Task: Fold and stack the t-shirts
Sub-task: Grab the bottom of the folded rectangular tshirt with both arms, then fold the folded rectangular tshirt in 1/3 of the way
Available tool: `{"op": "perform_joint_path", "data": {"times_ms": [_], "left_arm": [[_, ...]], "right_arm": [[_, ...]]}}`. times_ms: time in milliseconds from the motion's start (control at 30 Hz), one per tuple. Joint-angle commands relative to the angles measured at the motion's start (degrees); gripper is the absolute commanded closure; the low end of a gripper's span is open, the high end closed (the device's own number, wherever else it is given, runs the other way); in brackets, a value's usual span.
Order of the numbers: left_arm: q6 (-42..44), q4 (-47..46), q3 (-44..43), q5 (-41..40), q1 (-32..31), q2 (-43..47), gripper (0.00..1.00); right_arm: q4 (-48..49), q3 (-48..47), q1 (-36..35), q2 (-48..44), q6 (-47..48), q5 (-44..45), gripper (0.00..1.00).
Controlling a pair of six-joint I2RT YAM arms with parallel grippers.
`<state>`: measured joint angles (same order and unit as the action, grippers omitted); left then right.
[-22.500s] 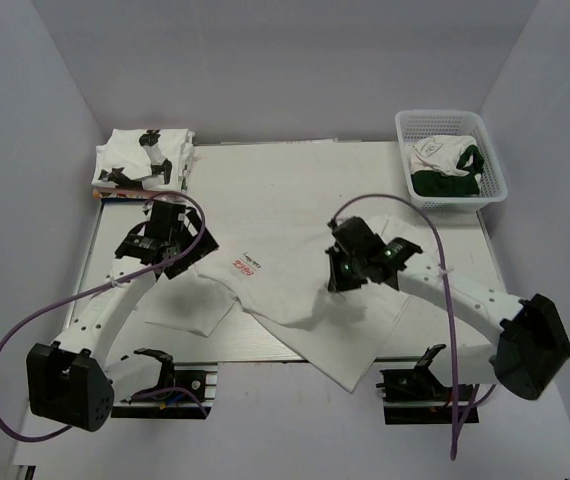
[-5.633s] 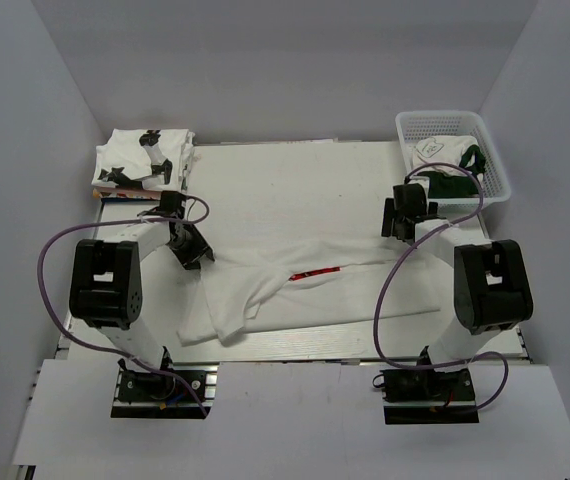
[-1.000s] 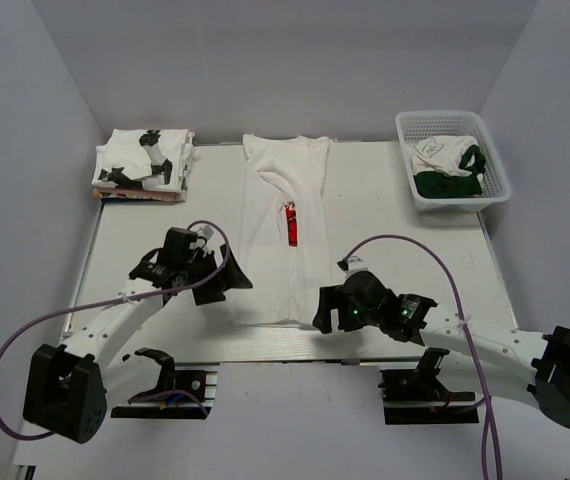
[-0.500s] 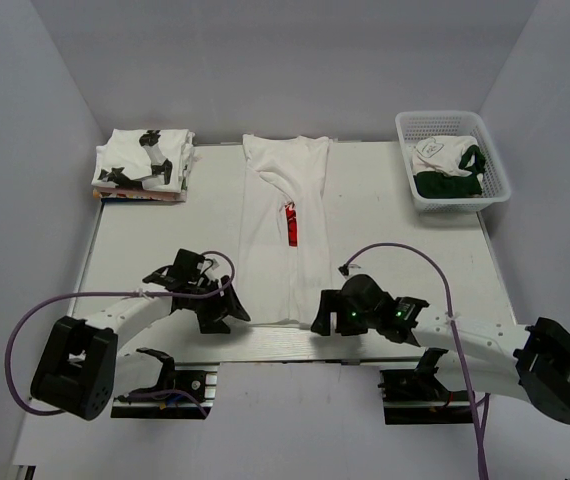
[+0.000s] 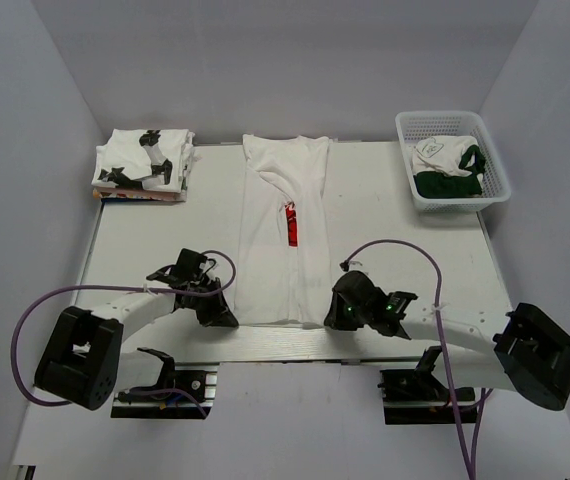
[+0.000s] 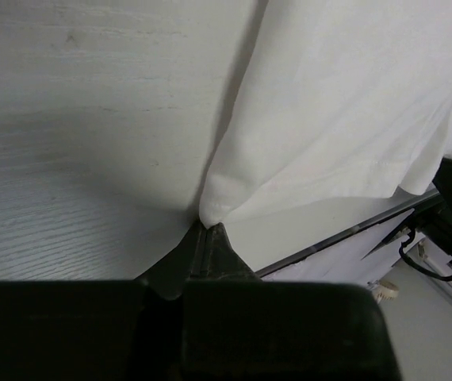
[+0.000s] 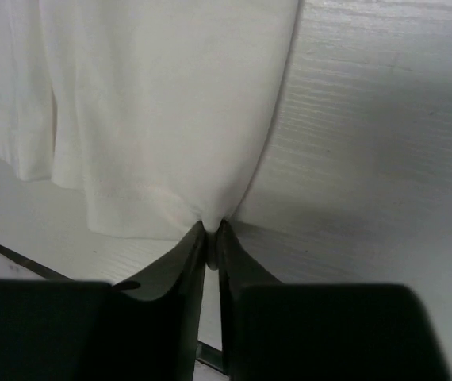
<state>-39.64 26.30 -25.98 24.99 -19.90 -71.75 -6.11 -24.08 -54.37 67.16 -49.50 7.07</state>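
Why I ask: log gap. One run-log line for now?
shirt: long strip | left fingers: shut on near-left corner | right fingers: shut on near-right corner

Built of white tubular links and blocky black joint housings in both the left arm [image 5: 125, 301] and the right arm [image 5: 457, 328]. Bolted to black brackets [image 5: 160, 372] at the near edge of the surface [image 5: 135, 230]. Trails a purple cable [image 5: 395, 242] in a wide loop off each arm. Ends in the left pincer [image 5: 231, 320] and the right pincer [image 5: 334, 318], matte black, with flat fingers [image 7: 182, 266] tapering to thin wedges. Shows small green lights [image 5: 350, 322] on one black housing.
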Motion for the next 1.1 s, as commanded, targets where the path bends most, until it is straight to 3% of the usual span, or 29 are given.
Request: {"op": "perform_joint_path", "data": {"times_ms": [0,33,67,367,633,767,1067], "left_arm": [[1.0,-2.6,-1.1,-2.1,-0.1,1.2,1.0],[1.0,-3.4,-1.6,-0.9,-0.1,2.0,1.0],[1.0,-3.5,-1.6,-0.4,-0.1,2.9,1.0],[-0.3,-4.5,-12.3,-4.5,-0.1,8.2,1.0],[-1.4,-10.4,-25.6,-9.3,1.1,-4.3,1.0],[-0.2,-8.3,-37.9,-11.0,1.1,-13.8,1.0],[2.1,-8.8,-50.9,-12.1,2.2,-26.2,1.0]], "right_arm": [[-1.7,-2.4,0.0,1.9,3.7,-0.7,0.85],[-0.4,-3.2,0.1,1.9,5.8,-1.6,0.98],[-0.7,-4.4,-0.1,1.8,6.4,-2.6,1.0],[-1.7,-12.1,0.1,-0.5,9.5,5.2,1.0],[-7.9,-27.0,3.6,6.9,6.5,26.4,1.0],[-9.4,-35.1,6.8,13.2,8.6,28.6,1.0],[-1.6,-44.8,15.6,23.2,16.9,23.7,1.0]]}}
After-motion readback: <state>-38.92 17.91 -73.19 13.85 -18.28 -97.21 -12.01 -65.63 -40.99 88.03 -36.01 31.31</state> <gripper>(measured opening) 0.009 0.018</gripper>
